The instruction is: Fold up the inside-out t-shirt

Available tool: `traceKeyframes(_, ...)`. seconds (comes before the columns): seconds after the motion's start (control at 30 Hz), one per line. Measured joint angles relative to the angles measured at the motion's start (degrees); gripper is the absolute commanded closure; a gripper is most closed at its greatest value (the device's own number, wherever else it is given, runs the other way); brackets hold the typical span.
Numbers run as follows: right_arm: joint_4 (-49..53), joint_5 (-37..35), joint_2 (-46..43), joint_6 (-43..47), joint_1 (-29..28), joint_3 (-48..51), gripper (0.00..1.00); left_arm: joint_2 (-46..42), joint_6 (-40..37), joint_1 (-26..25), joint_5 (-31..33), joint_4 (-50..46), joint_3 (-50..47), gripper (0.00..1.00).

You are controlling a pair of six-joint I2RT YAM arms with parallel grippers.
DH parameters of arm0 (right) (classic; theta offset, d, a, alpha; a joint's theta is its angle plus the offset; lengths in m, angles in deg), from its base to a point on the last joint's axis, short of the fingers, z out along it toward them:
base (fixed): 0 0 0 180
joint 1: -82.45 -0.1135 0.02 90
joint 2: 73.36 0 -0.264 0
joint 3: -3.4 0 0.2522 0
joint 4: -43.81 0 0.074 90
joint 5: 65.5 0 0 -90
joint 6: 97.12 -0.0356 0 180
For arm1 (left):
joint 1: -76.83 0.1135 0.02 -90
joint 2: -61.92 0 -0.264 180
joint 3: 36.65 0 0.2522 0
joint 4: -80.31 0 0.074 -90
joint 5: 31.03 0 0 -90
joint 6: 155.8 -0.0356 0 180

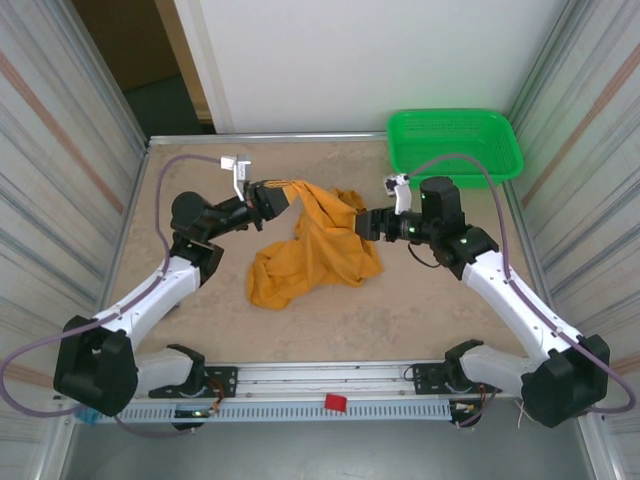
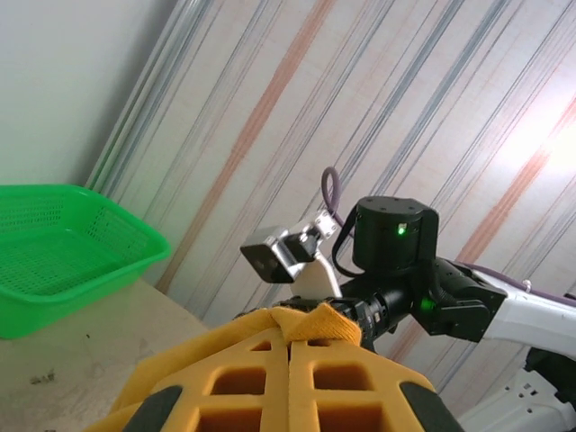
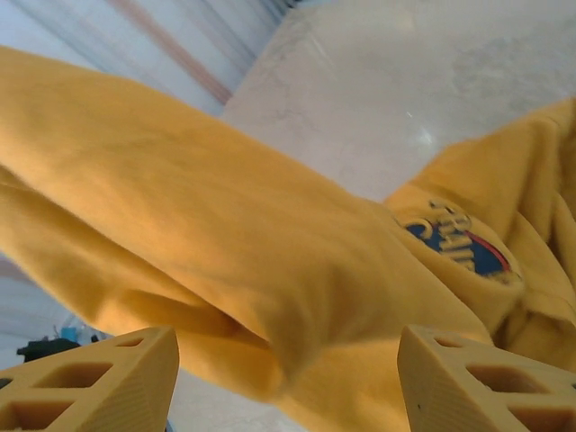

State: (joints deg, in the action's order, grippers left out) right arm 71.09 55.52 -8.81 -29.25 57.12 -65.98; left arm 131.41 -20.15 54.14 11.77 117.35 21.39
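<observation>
Item: t-shirt (image 1: 318,250), frame centre: bunched, unfolded; your folding all ahead. Left gripper (image 1: 287,194) clamped on raised edge. Right gripper (image 1: 364,222) fingers apart, holding nothing.

The mustard-orange t-shirt (image 1: 320,255) lies crumpled, one end lifted, print partly showing.

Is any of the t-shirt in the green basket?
No, the t-shirt lies bunched on the table between the arms, well clear of the green basket.
</observation>
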Motion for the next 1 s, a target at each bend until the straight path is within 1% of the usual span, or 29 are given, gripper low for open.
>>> traceKeyframes(0.2,0.26,0.26,5.62,4.87,-2.73,-6.54,0.35,0.48,0.94,-0.02,-1.49,0.07,0.63,1.00)
traceKeyframes(0.23,0.26,0.33,6.43,5.22,-2.97,-7.10,0.36,0.48,0.96,-0.13,-1.55,0.07,0.68,1.00)
traceKeyframes(0.3,0.28,0.70,8.33,6.23,-3.69,-7.98,0.42,0.55,0.96,-0.17,-1.86,0.07,0.85,1.00)
traceKeyframes(0.33,0.24,0.85,9.03,6.43,-3.98,-8.04,0.48,0.57,0.96,-0.17,-1.90,0.07,0.90,1.00)
traceKeyframes(0.4,0.20,1.64,10.36,6.73,-4.20,-8.04,0.86,0.68,0.96,-0.17,-1.90,0.07,0.94,1.00)
traceKeyframes(0.43,0.07,2.16,11.13,7.04,-4.17,-8.04,1.00,0.72,0.94,-0.17,-1.88,0.04,0.94,1.00)
traceKeyframes(0.53,-0.17,5.01,12.11,6.27,-2.97,-8.02,1.00,0.74,0.37,-0.15,-1.64,-1.03,0.94,1.00)
traceKeyframes(0.63,-2.84,10.29,11.26,4.13,-0.20,-7.58,1.00,0.33,-2.43,0.37,0.15,-3.87,-0.15,1.00)
traceKeyframes(0.77,-9.70,19.43,7.45,-1.29,2.38,-5.57,1.00,-0.42,-5.33,2.01,4.46,-7.02,-4.63,1.00)
traceKeyframes(0.87,-17.25,26.34,5.14,-6.25,2.03,-3.89,1.00,-0.35,-6.84,2.47,7.41,-9.97,-6.73,1.00)
traceKeyframes(0.93,-20.96,29.31,4.66,-8.59,1.44,-3.15,1.00,-0.13,-7.58,2.45,8.48,-10.97,-6.84,1.00)
traceKeyframes(0.97,-22.18,30.23,4.66,-9.29,1.25,-2.93,1.00,-0.07,-8.09,2.43,8.85,-11.61,-6.80,0.96)
traceKeyframes(1.0,-23.30,31.08,4.74,-10.23,1.01,-2.62,1.00,-0.07,-8.74,2.45,9.29,-12.52,-6.67,0.88)
